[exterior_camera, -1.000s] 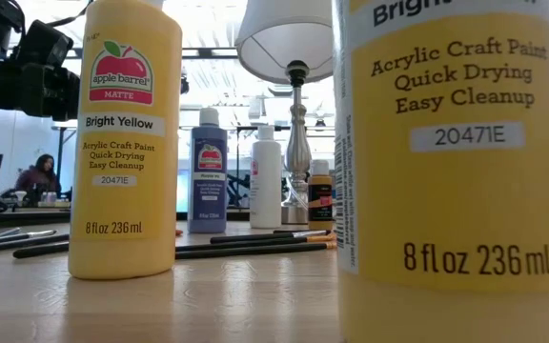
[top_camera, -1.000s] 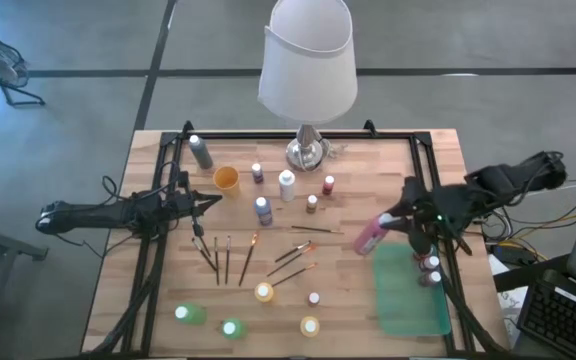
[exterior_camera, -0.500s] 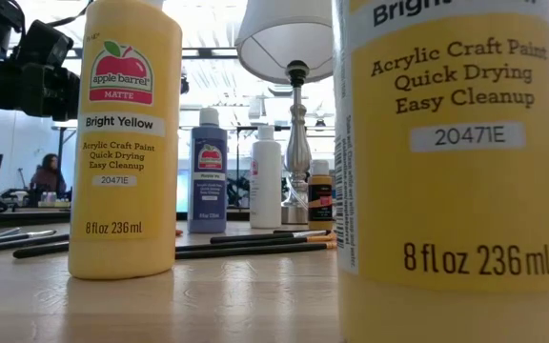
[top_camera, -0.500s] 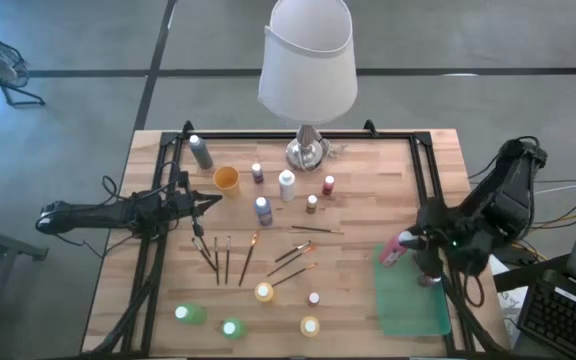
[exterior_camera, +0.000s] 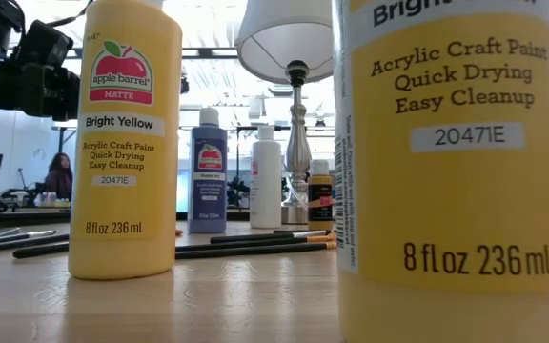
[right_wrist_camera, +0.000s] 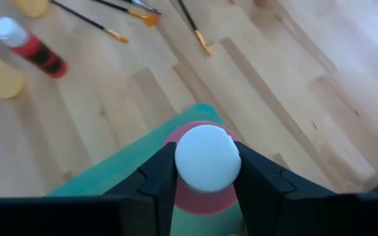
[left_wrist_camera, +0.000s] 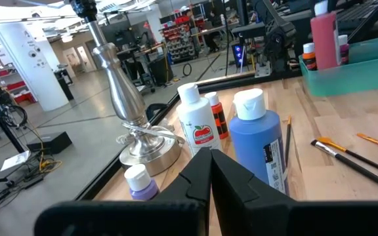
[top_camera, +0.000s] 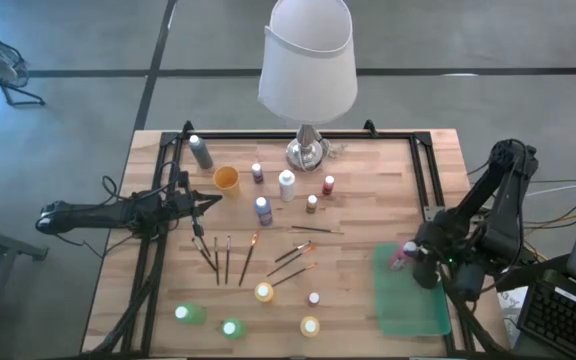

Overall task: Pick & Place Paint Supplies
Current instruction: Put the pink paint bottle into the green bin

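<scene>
1. I had the right gripper [right_wrist_camera: 202, 172] over the green tray [top_camera: 408, 310] at the table's right edge, its fingers closed around the white cap of a pink paint bottle [top_camera: 403, 254]. The bottle stood upright at the tray's far corner; whether its base touched the tray floor, I could not tell.
2. In the left wrist view, two small bottles stood in the tray beside the pink one, so I judged a few items done.
3. Most supplies were left on the wood: a blue bottle [left_wrist_camera: 258, 147], a white bottle [left_wrist_camera: 195, 121], yellow bottles [exterior_camera: 127, 133], green ones, and the paintbrushes [top_camera: 233, 257] lying mid-table.
4. The left gripper [left_wrist_camera: 210, 172] waited with its fingers together, empty, at the table's left side, near the lamp [top_camera: 308, 75].
5. I judged the task far from finished.
</scene>
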You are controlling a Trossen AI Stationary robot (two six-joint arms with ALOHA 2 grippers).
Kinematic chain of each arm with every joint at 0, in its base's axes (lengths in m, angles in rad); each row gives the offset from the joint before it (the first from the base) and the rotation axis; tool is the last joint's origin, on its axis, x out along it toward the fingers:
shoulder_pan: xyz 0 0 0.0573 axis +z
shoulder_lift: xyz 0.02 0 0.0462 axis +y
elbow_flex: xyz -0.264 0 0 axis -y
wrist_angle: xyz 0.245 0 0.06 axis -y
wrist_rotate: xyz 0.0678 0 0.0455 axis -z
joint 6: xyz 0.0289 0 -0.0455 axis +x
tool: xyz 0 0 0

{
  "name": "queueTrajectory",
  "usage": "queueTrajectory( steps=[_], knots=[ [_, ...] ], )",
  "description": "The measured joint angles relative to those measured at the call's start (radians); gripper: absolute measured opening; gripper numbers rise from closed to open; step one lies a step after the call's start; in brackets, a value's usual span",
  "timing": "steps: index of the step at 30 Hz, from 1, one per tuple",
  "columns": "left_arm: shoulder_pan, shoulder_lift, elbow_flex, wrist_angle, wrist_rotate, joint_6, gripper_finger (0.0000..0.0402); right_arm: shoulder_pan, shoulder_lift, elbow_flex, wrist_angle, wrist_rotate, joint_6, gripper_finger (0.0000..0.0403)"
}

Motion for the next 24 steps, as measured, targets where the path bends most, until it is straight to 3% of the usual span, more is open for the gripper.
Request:
queueTrajectory(
  steps=[8, 13, 24],
  knots=[
    [0.000, 0.000, 0.000, 0.000, 0.000, 0.000, 0.0013, 0.030, 0.012, -0.080, 0.009, -0.004, 0.121, 0.0113],
    [0.000, 0.000, 0.000, 0.000, 0.000, 0.000, 0.0013, 0.042, 0.012, -0.109, 0.013, -0.012, 0.171, 0.0127],
    [0.000, 0.000, 0.000, 0.000, 0.000, 0.000, 0.0013, 0.042, 0.010, -0.137, 0.015, -0.016, 0.177, 0.0119]
  ],
)
